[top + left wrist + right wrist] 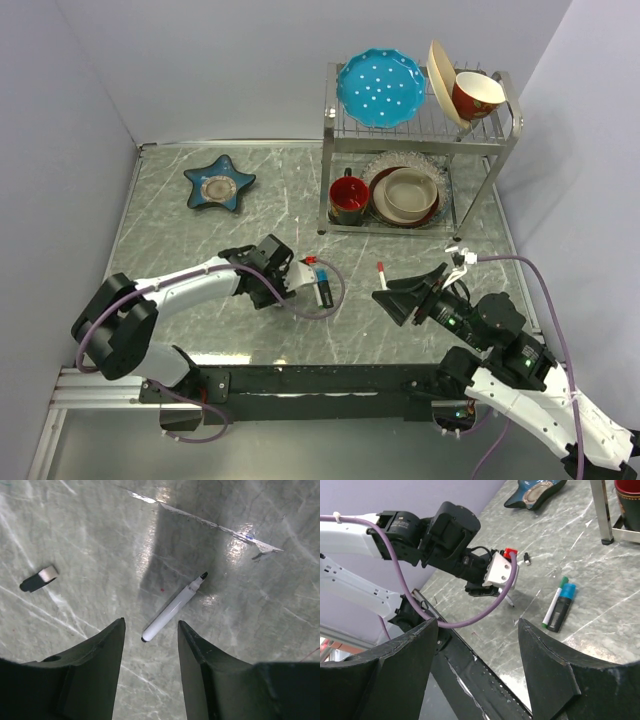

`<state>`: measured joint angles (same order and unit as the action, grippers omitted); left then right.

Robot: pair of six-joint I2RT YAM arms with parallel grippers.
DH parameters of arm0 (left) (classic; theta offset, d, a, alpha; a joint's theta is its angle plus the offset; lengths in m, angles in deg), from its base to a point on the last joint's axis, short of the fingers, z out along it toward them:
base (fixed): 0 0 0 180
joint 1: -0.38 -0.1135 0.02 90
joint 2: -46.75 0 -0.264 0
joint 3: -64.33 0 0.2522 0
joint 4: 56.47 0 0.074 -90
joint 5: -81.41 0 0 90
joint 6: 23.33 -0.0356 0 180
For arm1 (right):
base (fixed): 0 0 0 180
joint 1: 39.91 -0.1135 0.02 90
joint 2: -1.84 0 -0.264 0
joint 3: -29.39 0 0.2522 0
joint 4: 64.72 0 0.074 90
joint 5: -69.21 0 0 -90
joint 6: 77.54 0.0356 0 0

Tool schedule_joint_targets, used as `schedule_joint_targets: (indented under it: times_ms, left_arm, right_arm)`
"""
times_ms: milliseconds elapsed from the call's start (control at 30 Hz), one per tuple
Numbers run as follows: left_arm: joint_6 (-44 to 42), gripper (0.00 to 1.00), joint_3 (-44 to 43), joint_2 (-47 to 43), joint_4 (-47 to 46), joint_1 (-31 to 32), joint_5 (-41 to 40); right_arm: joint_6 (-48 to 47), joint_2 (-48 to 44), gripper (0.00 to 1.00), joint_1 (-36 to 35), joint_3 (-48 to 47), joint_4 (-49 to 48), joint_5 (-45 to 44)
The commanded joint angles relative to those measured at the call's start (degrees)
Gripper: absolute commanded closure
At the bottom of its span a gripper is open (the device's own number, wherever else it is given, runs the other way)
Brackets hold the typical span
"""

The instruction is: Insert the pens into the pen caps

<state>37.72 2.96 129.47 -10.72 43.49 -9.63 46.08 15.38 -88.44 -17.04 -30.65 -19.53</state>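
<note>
My left gripper (150,626) is open just above the table, its jaws either side of the butt end of a thin white pen (172,607) with a bare black tip. A small black cap with a grey clip (39,578) lies apart to its left. In the top view the left gripper (270,287) sits left of a black marker with a blue end (323,290). My right gripper (477,622) is open and empty over the table's front edge. It sees the marker (561,611), a white pen with a teal cap (553,604) beside it, and a tiny black cap (526,557). A red-tipped pen (380,272) lies by the right gripper (392,303).
A metal dish rack (505,150) stands at the back right with a blue plate (380,88), bowls and a red mug (349,198). A blue star-shaped dish (218,183) lies at the back left. The left arm's purple cable (470,615) loops over the table near the pens.
</note>
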Motion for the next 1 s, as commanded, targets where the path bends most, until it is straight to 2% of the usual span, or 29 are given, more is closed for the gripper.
schedule_joint_targets:
  times_ms: [0,267,433,467,567,600,633,700,833,967]
  left_arm:
    - [-2.5,0.50,2.7,-0.3,-4.5,0.0,2.4]
    - [-2.8,0.53,5.3,2.4,-7.1,0.0,2.0]
    - [-2.3,0.60,5.6,5.2,-8.7,0.1,1.5]
    - [-2.3,0.62,5.2,5.9,-8.4,0.1,1.6]
    - [-1.5,0.77,4.5,6.2,-7.1,0.1,2.1]
    - [-0.9,0.88,4.4,6.1,-6.9,0.1,2.4]
    - [-0.5,0.91,4.4,5.7,-6.2,0.1,2.7]
    - [0.3,0.99,4.5,3.9,-5.5,0.1,5.6]
    - [3.8,0.99,5.3,-2.3,-6.9,0.1,8.9]
    - [10.1,0.99,4.6,-11.8,-12.1,0.1,12.4]
  right_arm:
    - [0.9,-1.1,0.28,-0.2,-2.7,-0.3,-1.2]
    - [1.8,-0.7,0.28,-0.1,-2.8,-1.0,-1.2]
    - [2.1,-1.2,0.28,-0.2,-2.8,-1.1,-1.2]
    - [2.2,-1.3,0.28,-0.2,-2.8,-1.1,-1.2]
    - [2.2,-1.4,0.28,-0.2,-3.0,-0.6,-1.2]
    - [2.2,-1.4,0.28,-0.2,-2.9,-0.6,-1.2]
    - [2.2,-1.5,0.28,-0.2,-2.9,-0.5,-1.2]
    - [2.3,-1.6,0.28,-0.2,-2.9,-0.5,-1.2]
    - [2.5,-1.6,0.28,-0.2,-2.8,-0.5,-1.2]
    - [3.1,-1.7,0.28,-0.2,-0.7,-3.1,-0.7]
